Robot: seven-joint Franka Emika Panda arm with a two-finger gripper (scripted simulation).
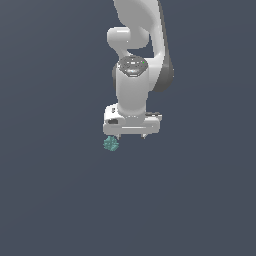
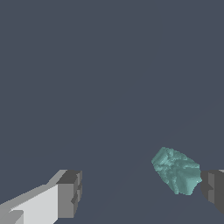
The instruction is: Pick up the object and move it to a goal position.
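Note:
The object [image 1: 110, 144] is a tiny teal-green, lumpy, faceted ball on the dark grey floor. In the exterior view it sits just below the gripper's end toward that view's left. My white gripper [image 1: 131, 136] points down and is open, with only short finger stubs showing under the hand. In the wrist view the object [image 2: 177, 170] lies between the two fingers, far off centre and right beside one dark fingertip [image 2: 213, 190]. The other fingertip [image 2: 70, 194] stands well apart from it. The gripper [image 2: 142, 192] holds nothing.
A flat, uniform dark grey floor [image 1: 60, 200] fills both views. The white arm [image 1: 137, 45] rises behind the gripper to the top of the exterior view. No other object or goal marker shows.

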